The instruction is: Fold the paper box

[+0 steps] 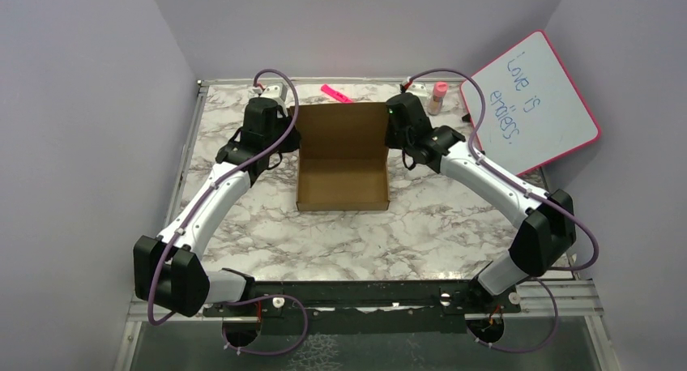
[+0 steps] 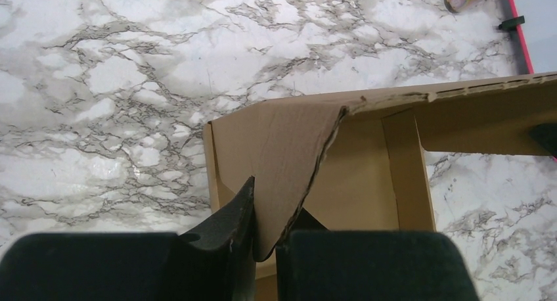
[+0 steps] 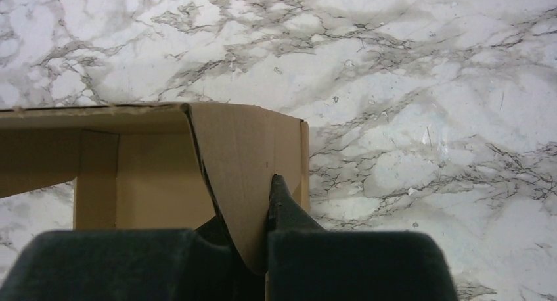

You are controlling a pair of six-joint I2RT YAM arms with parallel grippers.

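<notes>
The left fingers are closed on the left lid flap of the box, which sits mid-worktop, tray open, lid upright at its far edge. The right fingers pinch its right lid flap. A whiteboard leans right of the box.

Plain lavender walls enclose a white marble-patterned table, a pink-framed whiteboard leaning at right

open brown paper box, walls up, lid flap upright
</notes>
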